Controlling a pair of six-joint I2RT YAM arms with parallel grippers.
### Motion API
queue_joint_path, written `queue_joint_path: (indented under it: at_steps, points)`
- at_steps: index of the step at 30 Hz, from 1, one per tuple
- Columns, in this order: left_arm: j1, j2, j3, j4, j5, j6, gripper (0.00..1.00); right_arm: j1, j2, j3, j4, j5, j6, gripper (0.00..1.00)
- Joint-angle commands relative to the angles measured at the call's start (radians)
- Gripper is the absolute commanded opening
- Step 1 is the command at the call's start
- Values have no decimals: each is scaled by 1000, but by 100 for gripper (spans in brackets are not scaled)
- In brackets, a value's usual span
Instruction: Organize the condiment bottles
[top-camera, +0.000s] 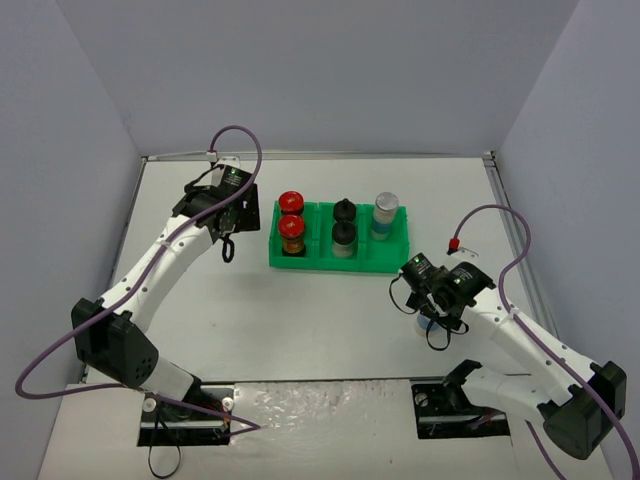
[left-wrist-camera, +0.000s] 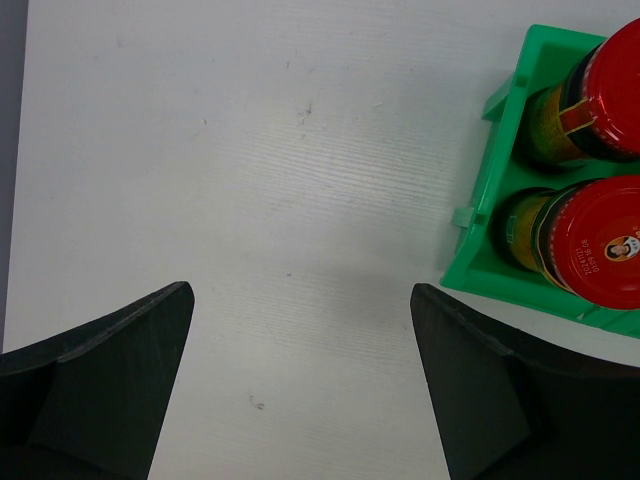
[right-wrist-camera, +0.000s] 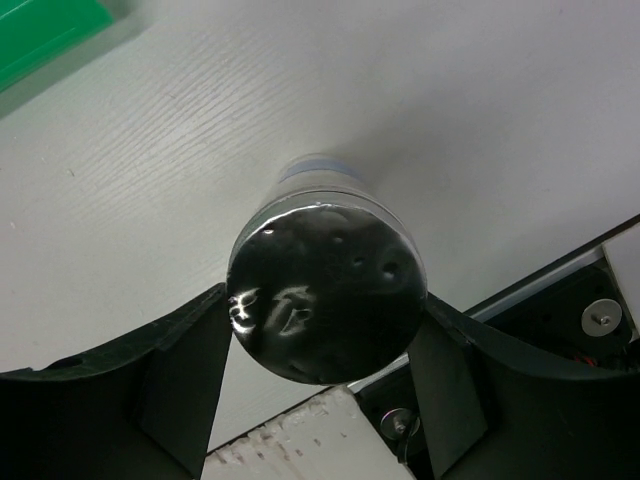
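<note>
At the right side of the counter (top-camera: 300, 325), squeezed in the right jaws: one silver-capped jar (right-wrist-camera: 325, 300), standing up. Open spot in green tray (top-camera: 318, 266) ahead and left. Left jaws apart, holding nothing, farther off.

Left arm reaches far forward on the left side, left hand (left-wrist-camera: 300, 292) pointing down with fingers (left-wrist-camera: 120, 370) spread wide. Right arm is folded low at near right with elbow bent. Right hand (right-wrist-camera: 325, 308) points down, both fingers pressed against the cap of a silver-capped jar (right-wrist-camera: 322, 270).
</note>
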Motion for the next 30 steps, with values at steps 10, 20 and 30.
queue_joint_path:
  at_steps: [10, 20, 30]
  points:
    - [16, -56, 5, 27, -18, 11, 88, 6, 8, 21, -21, 52, 33, 5]
    - [18, -51, 1, 30, -17, 11, 88, 13, 89, 234, -9, 122, -78, 0]
    - [16, -46, 8, 22, -22, 11, 88, 16, 250, 462, 85, 142, -228, 0]
